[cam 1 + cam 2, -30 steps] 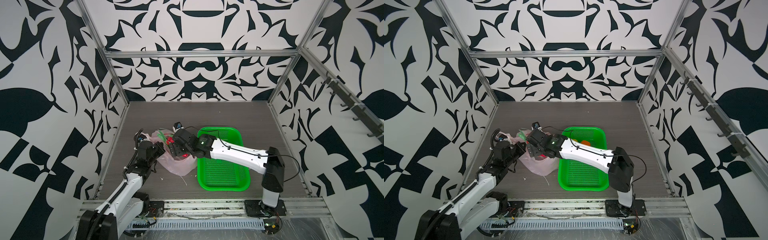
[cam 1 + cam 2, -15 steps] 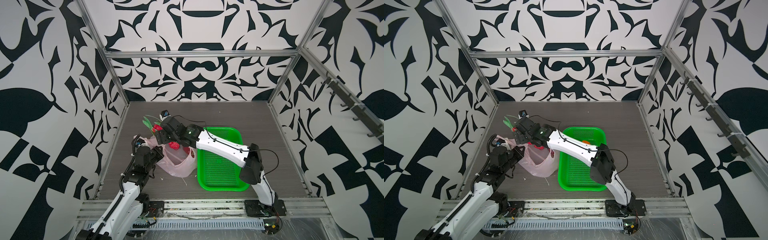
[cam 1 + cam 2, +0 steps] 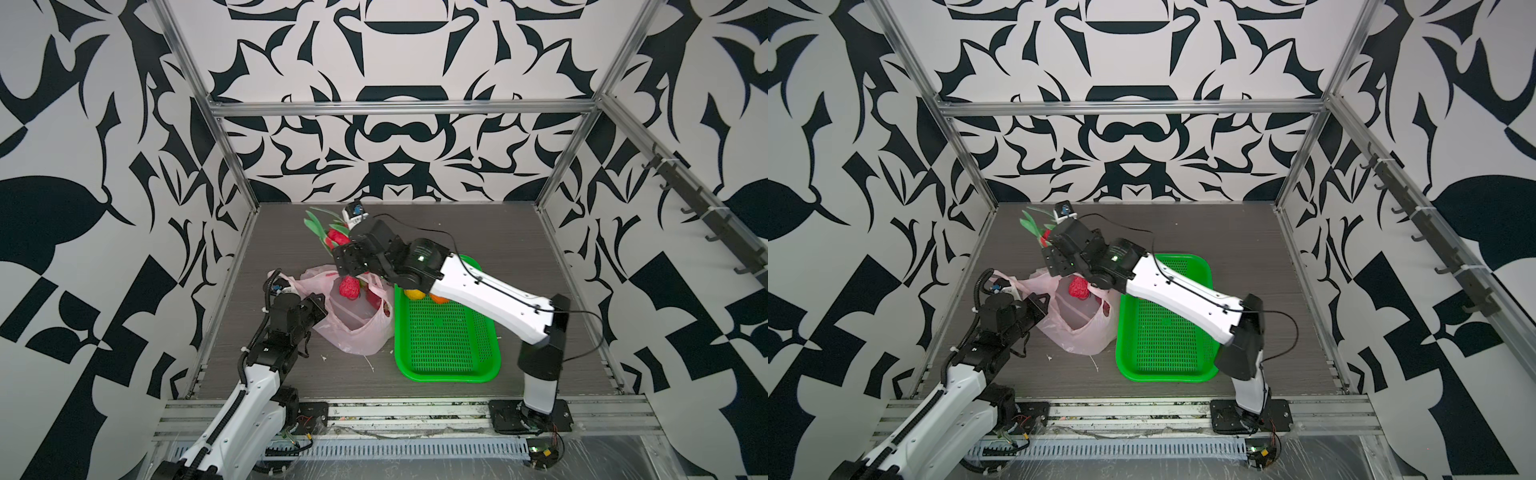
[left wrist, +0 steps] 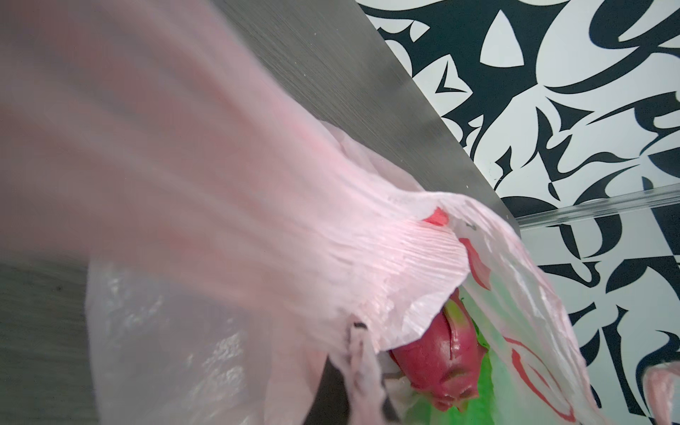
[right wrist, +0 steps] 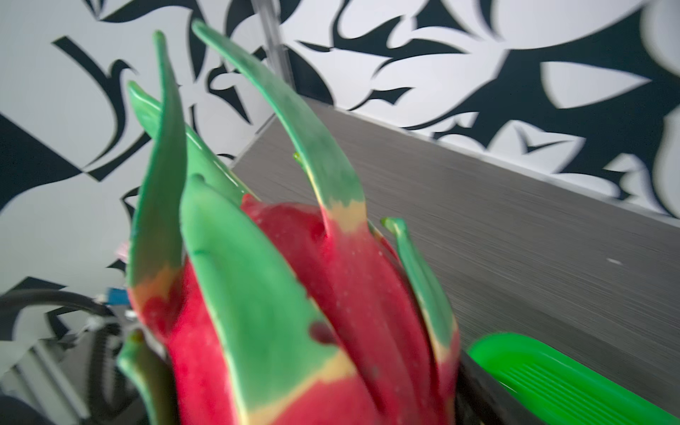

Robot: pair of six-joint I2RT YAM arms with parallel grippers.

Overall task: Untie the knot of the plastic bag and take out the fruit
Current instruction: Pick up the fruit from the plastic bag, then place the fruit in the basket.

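Note:
The pale-pink plastic bag (image 3: pixel 358 334) (image 3: pixel 1075 337) lies open on the table left of the basket; its knot is out of view. My left gripper (image 3: pixel 318 302) (image 3: pixel 1039 301) is shut on the bag's left edge, and stretched pink film (image 4: pixel 257 220) fills the left wrist view. My right gripper (image 3: pixel 338 246) (image 3: pixel 1047 243) is in the air behind the bag, shut on a magenta dragon fruit (image 3: pixel 332 237) (image 3: pixel 1040 232) (image 5: pixel 294 312) with long green scales. A second dragon fruit (image 3: pixel 348 287) (image 3: pixel 1077 287) (image 4: pixel 441 360) sits in the bag's mouth, with a red fruit (image 3: pixel 386 309) beside it.
A green perforated basket (image 3: pixel 449 376) (image 3: pixel 1163 377) (image 5: pixel 570 379) stands right of the bag. A yellow fruit (image 3: pixel 413 294) and an orange fruit (image 3: pixel 438 298) lie at its far end, under my right arm. Patterned walls enclose the table on three sides.
My right gripper has risen out of the bag with the dragon fruit and moved toward the back. The left gripper has stayed on the bag's edge, shifting slightly.

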